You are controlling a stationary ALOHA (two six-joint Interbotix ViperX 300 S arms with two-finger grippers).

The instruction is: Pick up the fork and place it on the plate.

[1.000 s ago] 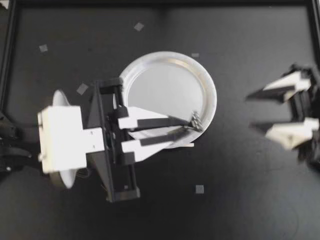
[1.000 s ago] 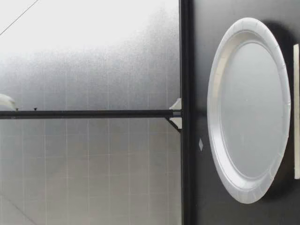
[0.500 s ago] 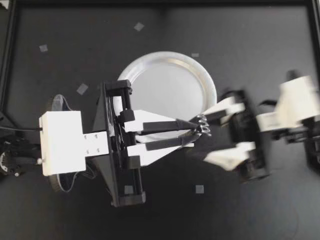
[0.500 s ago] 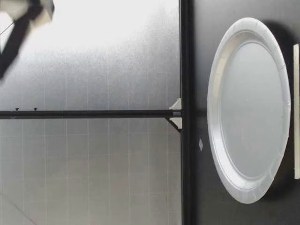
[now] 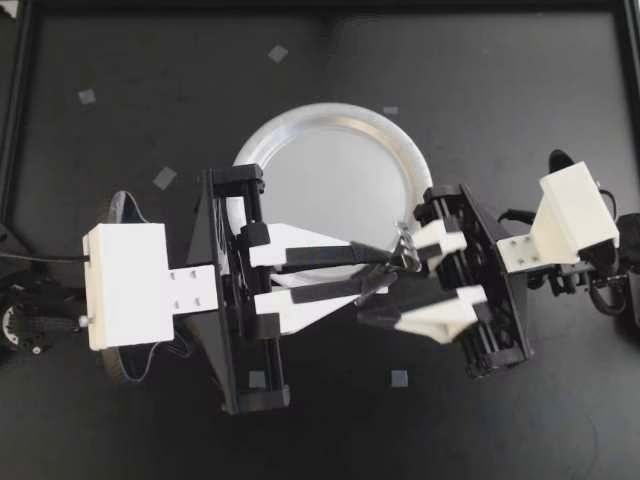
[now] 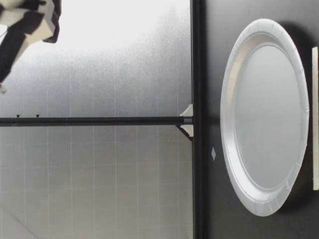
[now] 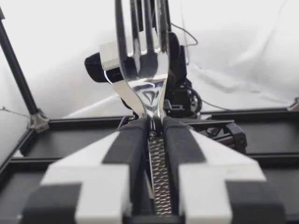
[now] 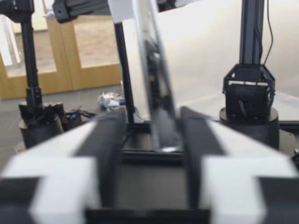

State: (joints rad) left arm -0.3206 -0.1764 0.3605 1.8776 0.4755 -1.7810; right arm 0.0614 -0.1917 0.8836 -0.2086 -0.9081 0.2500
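a: left gripper (image 5: 388, 264)?
b: clamped tight on the fork (image 5: 405, 248), held over the plate (image 5: 330, 180) rim.
a: right gripper (image 5: 385, 290)?
b: part-open and closing, fingers either side of the fork, not touching.

Centre of surface (image 5: 500, 80) held the plate (image 5: 330, 170). My left gripper (image 5: 385, 268) lay over its right rim, fork (image 5: 405, 250) between the fingers (image 5: 330, 248). My right gripper (image 5: 392, 282) faced it from the right, its fingers flanking the fork's handle.

The black tabletop (image 5: 480, 80) carries a white plate (image 5: 330, 170) near its middle. Small pale squares (image 5: 164, 178) lie scattered around it. A white strip (image 6: 315, 119) lies just beside the plate, on the low camera's side.
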